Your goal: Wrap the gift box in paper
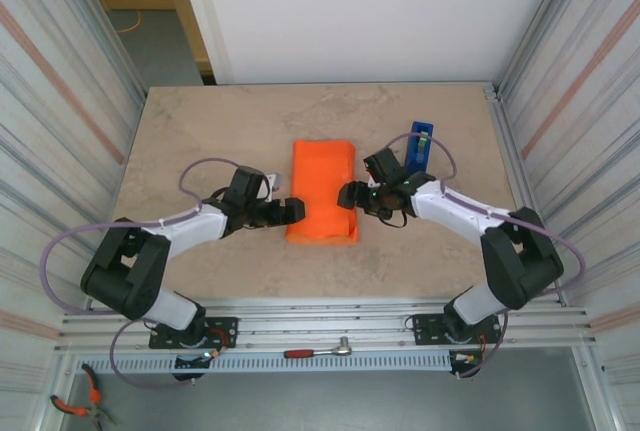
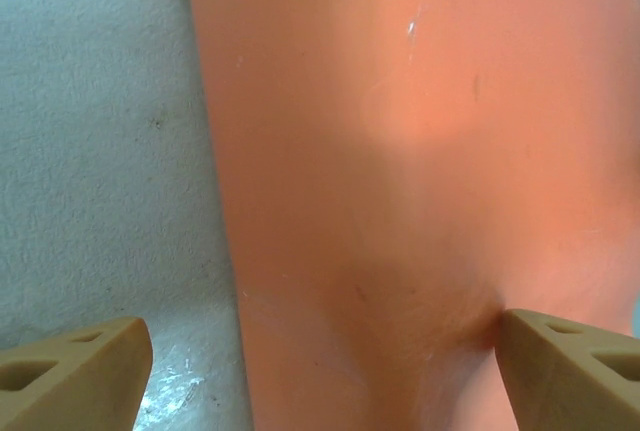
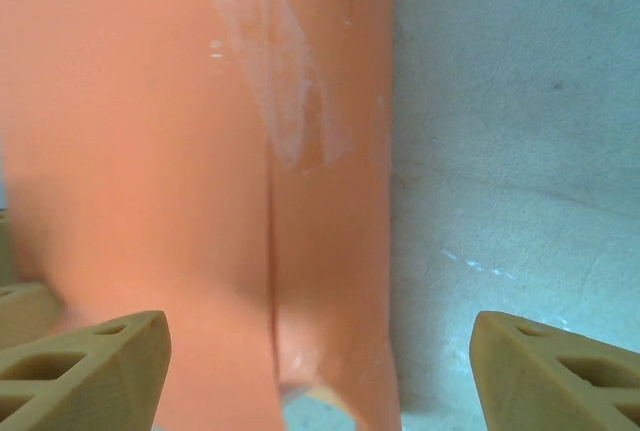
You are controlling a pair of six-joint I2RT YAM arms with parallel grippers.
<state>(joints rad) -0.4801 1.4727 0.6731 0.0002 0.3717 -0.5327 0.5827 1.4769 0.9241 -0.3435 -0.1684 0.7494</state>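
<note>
The paper (image 1: 323, 191) runs top to bottom at mid-frame; left jaws and right jaws (both apart) sit at its sides, equally near.

The orange paper (image 1: 323, 191) is lying directly ahead of both grippers, blocking the way forward. A blue tape dispenser (image 1: 421, 143) is crowding the right gripper (image 1: 350, 197) just beyond it. Bare tabletop (image 1: 200, 131) is lying open beyond the left gripper (image 1: 292, 210).
</note>
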